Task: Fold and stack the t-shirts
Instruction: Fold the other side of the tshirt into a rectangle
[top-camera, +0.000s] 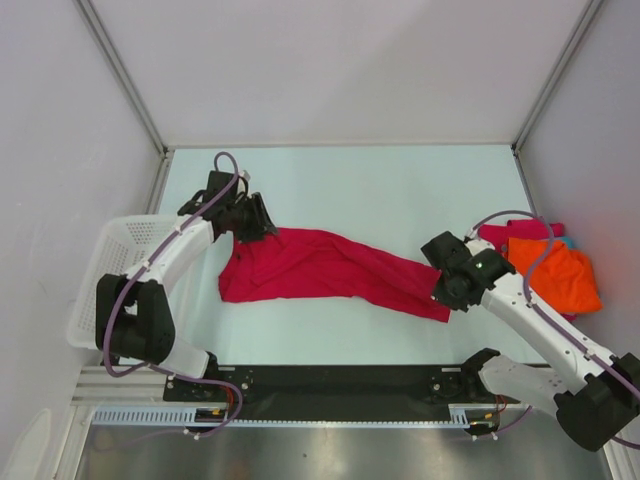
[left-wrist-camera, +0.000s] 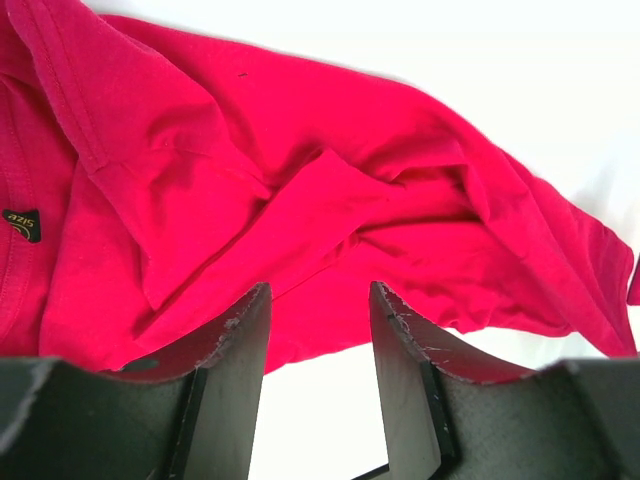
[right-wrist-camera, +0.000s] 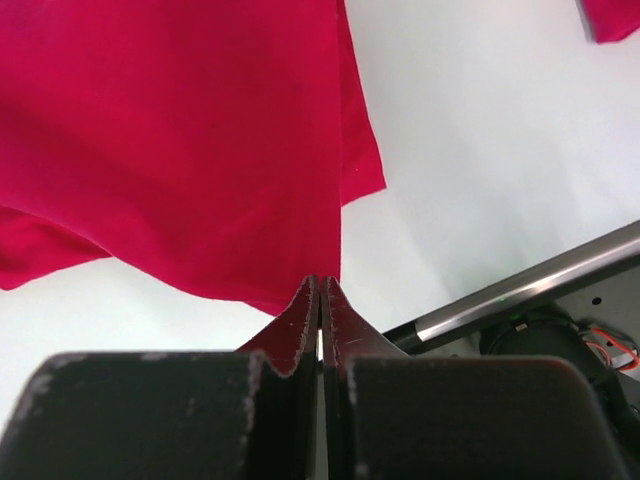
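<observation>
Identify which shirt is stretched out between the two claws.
The red shirt, pulled long across the middle; the orange shirt and pink shirt sit heaped together at the right.

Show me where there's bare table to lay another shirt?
The far half of the table, beyond the red t-shirt, is bare; so is the near strip before the black rail. Crowded: shirt pile at right, basket at left.

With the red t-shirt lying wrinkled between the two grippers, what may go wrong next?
The right gripper seems shut on only the edge of the red t-shirt; a pull may slip it free.
The left gripper is open at wrinkled cloth, so closing may catch several layers.
The orange t-shirt lies close beside the right arm, which may drag it.
</observation>
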